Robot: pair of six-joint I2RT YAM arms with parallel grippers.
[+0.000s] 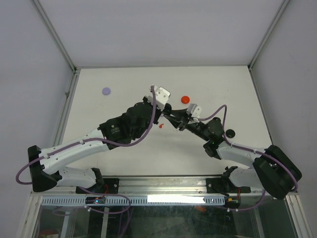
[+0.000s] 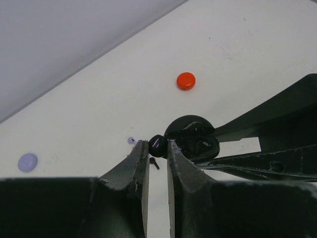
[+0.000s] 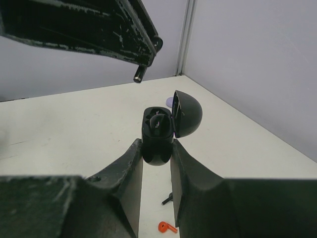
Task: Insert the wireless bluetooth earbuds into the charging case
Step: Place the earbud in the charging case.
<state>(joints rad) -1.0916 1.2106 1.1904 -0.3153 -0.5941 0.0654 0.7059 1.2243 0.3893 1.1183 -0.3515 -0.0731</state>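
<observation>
The right gripper (image 3: 157,151) has its jaws narrowed onto the base of a glossy black round plastic charging case (image 3: 157,130), whose lid is hinged open, over the white table (image 1: 124,79). Just beside the case's open mouth, the left gripper (image 2: 157,150) pinches a tiny black stemmed earbud (image 2: 157,144), its jaws almost closed. On the table below the case lie a second black earbud (image 3: 167,199) and a small red stemmed earbud (image 3: 167,227). A round red case (image 2: 185,80) sits beyond it.
</observation>
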